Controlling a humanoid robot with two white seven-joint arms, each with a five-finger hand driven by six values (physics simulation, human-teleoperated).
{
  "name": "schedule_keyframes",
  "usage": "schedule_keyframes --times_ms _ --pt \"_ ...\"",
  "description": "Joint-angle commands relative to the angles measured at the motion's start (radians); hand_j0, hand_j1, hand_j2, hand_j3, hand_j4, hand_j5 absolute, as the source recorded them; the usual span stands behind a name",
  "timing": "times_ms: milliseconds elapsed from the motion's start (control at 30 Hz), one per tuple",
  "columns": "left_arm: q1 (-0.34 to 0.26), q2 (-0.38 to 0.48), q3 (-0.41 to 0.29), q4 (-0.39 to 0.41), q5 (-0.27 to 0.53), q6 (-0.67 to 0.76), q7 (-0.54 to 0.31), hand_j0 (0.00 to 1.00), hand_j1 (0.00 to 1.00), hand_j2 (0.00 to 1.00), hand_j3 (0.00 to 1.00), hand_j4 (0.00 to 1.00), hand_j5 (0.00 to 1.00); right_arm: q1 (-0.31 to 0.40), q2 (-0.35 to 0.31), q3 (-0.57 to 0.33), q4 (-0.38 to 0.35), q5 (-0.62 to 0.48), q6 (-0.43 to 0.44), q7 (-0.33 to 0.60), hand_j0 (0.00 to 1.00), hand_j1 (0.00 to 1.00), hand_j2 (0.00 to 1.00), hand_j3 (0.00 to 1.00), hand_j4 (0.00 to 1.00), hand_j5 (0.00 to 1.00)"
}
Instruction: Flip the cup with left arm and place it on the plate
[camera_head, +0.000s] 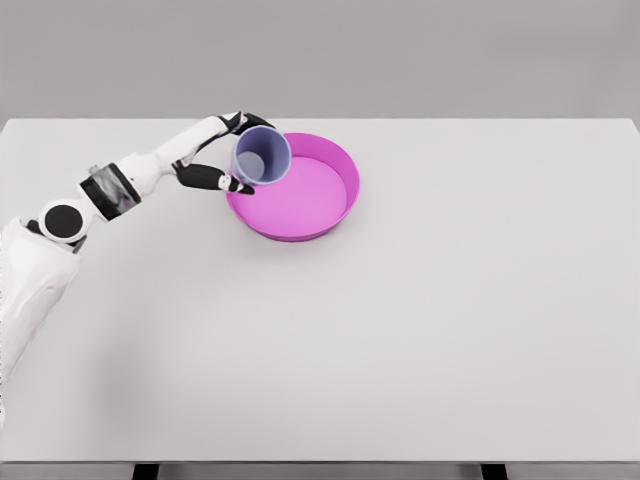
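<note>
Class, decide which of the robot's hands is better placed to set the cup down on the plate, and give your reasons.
Left. The left hand already grips the lilac plastic cup, tilted over the round pink plate's left rim. No right arm shows.

The cup (262, 155) hides part of the plate's (330, 215) left rim beside the fingers (225, 183); the table's (400, 330) legs are cut off below.

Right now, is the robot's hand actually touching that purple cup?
Touching. The head view shows the left hand wrapped around the cup, fingers behind and thumb below, holding it tilted above the pink plate.
</note>
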Motion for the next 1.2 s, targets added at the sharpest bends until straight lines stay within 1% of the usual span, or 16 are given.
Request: schedule_keyframes --times_ms 0,67,133,200,400,467,667,867,1100,1167 --pt "0.002 -0.025 -0.002 0.0 0.009 0.002 0.0 0.68 0.68 0.68 0.68 0.68 0.68 0.0 0.0 0.0 0.0 0.0 0.0 0.0 1.0 1.0 1.0 1.0 1.0 1.0" --pt "0.006 -0.047 -0.01 0.002 0.009 0.002 0.0 0.68 0.68 0.68 0.68 0.68 0.68 0.0 0.0 0.0 0.0 0.0 0.0 0.0 1.0 1.0 1.0 1.0 1.0 1.0" --pt "0.005 -0.052 -0.037 0.005 0.011 0.002 0.0 0.68 0.68 0.68 0.68 0.68 0.68 0.0 0.0 0.0 0.0 0.0 0.0 0.0 1.0 1.0 1.0 1.0 1.0 1.0" --pt "0.003 -0.055 -0.048 0.006 0.011 0.002 0.0 0.68 0.68 0.68 0.68 0.68 0.68 0.0 0.0 0.0 0.0 0.0 0.0 0.0 1.0 1.0 1.0 1.0 1.0 1.0" --pt "0.009 -0.088 -0.05 0.017 0.012 0.002 0.0 0.68 0.68 0.68 0.68 0.68 0.68 0.0 0.0 0.0 0.0 0.0 0.0 0.0 1.0 1.0 1.0 1.0 1.0 1.0" --pt "0.009 -0.108 -0.051 0.037 0.012 0.002 0.0 0.68 0.68 0.68 0.68 0.68 0.68 0.0 0.0 0.0 0.0 0.0 0.0 0.0 1.0 1.0 1.0 1.0 1.0 1.0" --pt "0.008 -0.131 -0.051 0.081 0.012 0.002 0.0 0.68 0.68 0.68 0.68 0.68 0.68 0.0 0.0 0.0 0.0 0.0 0.0 0.0 1.0 1.0 1.0 1.0 1.0 1.0" --pt "-0.003 -0.139 -0.051 0.098 0.014 0.002 0.0 0.68 0.68 0.68 0.68 0.68 0.68 0.0 0.0 0.0 0.0 0.0 0.0 0.0 1.0 1.0 1.0 1.0 1.0 1.0" --pt "-0.006 -0.176 -0.054 0.173 0.012 0.002 -0.001 0.68 0.68 0.68 0.68 0.68 0.68 0.0 0.0 0.0 0.0 0.0 0.0 0.0 1.0 1.0 1.0 1.0 1.0 1.0" --pt "-0.009 -0.183 -0.056 0.18 0.012 0.002 -0.001 0.69 0.69 0.69 0.69 0.69 0.69 0.0 0.0 0.0 0.0 0.0 0.0 0.0 1.0 1.0 1.0 1.0 1.0 1.0"
